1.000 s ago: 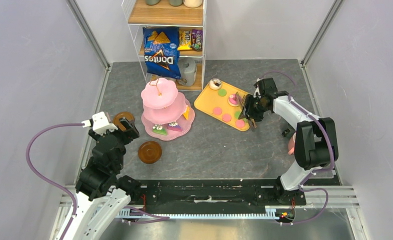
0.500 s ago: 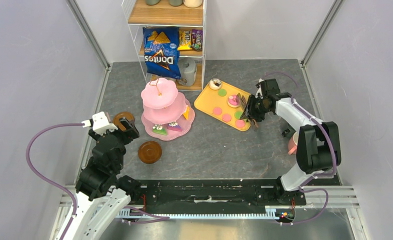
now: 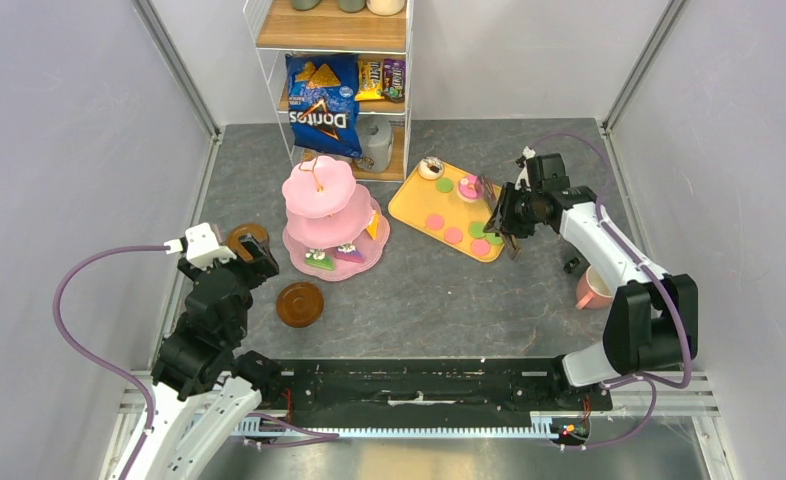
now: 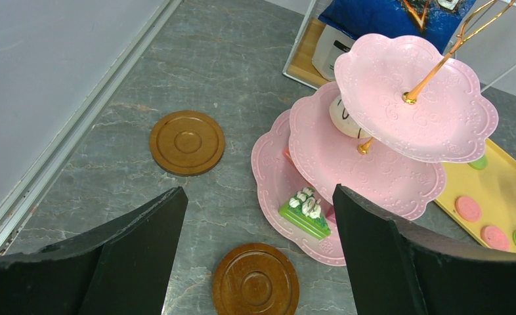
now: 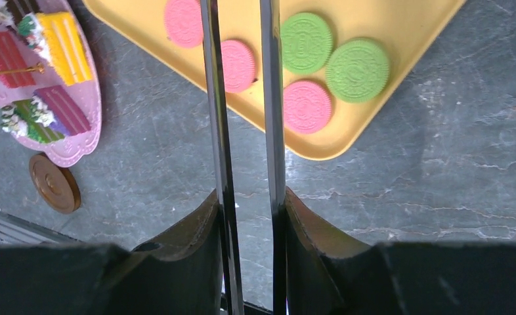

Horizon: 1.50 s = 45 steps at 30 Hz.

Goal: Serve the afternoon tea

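The pink three-tier stand (image 3: 319, 190) holds green, purple and yellow cake slices (image 3: 320, 259) on its bottom tier; it also shows in the left wrist view (image 4: 413, 98). Two brown saucers (image 3: 247, 240) (image 3: 299, 304) lie left of it. My left gripper (image 3: 254, 255) (image 4: 258, 197) is open and empty above them. My right gripper (image 3: 509, 212) (image 5: 249, 197) is shut on the metal tongs (image 5: 216, 98), held over the near right end of the yellow tray (image 3: 416, 207) of pink and green macarons (image 5: 306, 105). The pink mug (image 3: 594, 288) stands at right. No dark-green mug shows.
A wire shelf (image 3: 269, 60) at the back holds a blue Doritos bag (image 3: 321, 105) and a grey canister (image 3: 375, 145). A white donut (image 3: 431, 167) sits on the tray's far part, and a pink treat is held in the tongs' tips above the tray. A small black object (image 3: 572, 265) lies near the mug.
My right arm has raised the tongs a little, uncovering more of the pink mug. The left arm has not moved.
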Available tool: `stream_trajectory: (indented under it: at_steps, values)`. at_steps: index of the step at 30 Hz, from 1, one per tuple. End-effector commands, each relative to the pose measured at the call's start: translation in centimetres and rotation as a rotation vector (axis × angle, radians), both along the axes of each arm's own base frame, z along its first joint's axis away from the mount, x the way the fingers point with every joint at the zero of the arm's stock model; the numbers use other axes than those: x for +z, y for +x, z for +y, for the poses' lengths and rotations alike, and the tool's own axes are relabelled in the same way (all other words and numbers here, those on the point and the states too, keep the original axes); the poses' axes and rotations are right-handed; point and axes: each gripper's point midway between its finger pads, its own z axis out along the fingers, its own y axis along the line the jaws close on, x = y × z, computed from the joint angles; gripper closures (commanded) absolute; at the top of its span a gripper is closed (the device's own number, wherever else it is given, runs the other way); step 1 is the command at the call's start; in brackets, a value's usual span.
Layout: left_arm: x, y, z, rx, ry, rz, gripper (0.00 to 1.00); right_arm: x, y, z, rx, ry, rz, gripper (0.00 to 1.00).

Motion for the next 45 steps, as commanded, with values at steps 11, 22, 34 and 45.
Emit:
stream_trajectory:
  at_steps: [11,22,34,45]
  values:
    - [0.5,0.3,-0.1,0.007,-0.028,-0.025,0.10,8.6,-0.2,9.5,0.213,0.046,-0.219,0.61]
    - [0.5,0.3,-0.1,0.009,-0.030,-0.029,0.10,9.4,-1.9,17.4,0.391,0.046,-0.235,0.61]
    - [0.5,0.2,0.0,0.011,-0.031,-0.030,0.10,7.3,-3.8,21.7,0.504,-0.055,-0.207,0.60]
    - [0.5,0.2,0.0,0.010,-0.031,-0.031,0.10,5.4,-4.2,21.8,0.527,-0.108,-0.163,0.57]
